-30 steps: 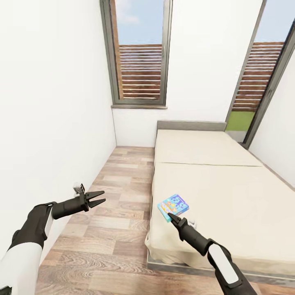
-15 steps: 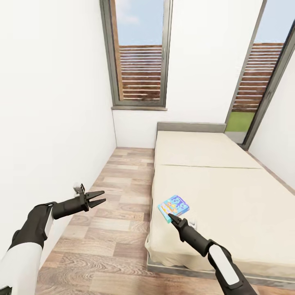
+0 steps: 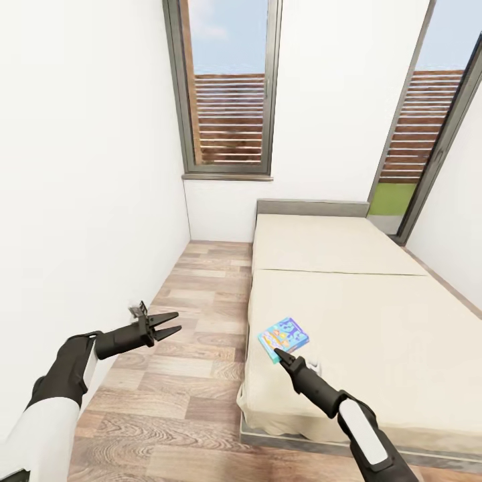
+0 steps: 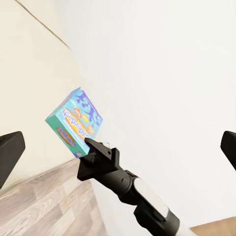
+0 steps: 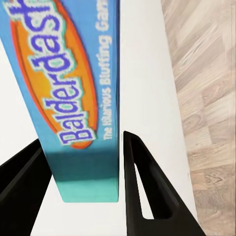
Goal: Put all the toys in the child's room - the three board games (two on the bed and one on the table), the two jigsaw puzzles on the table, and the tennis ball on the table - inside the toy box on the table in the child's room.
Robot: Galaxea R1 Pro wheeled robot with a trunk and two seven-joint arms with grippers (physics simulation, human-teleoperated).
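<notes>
The step in hand is the pick-up of the small blue printed board game box point(image 3: 283, 338), which lies on the low wide bed with the beige mattress cover and dark grey frame point(image 3: 375, 321), near its near left corner, just beside the edge that drops to the wood-plank floor point(image 3: 181, 348). The black right gripper point(image 3: 279, 355) reaches to the near end of the box; the right wrist view shows its jaws apart, one dark finger point(image 5: 142, 187) on each side of the box's narrow turquoise end point(image 5: 86, 189), not yet pressed against it. From the left wrist view the box point(image 4: 74, 122) appears tilted, its near end at the gripper tip. The black left gripper point(image 3: 169, 323) hovers over the floor to the left of the bed, well apart from the box, its jaws spread and holding nothing.

The next move, judging from this, calls for the right jaws to come together on the box's end, squarely enough that the flat box does not twist out, then a lift off the mattress before the carry to the toy box
</notes>
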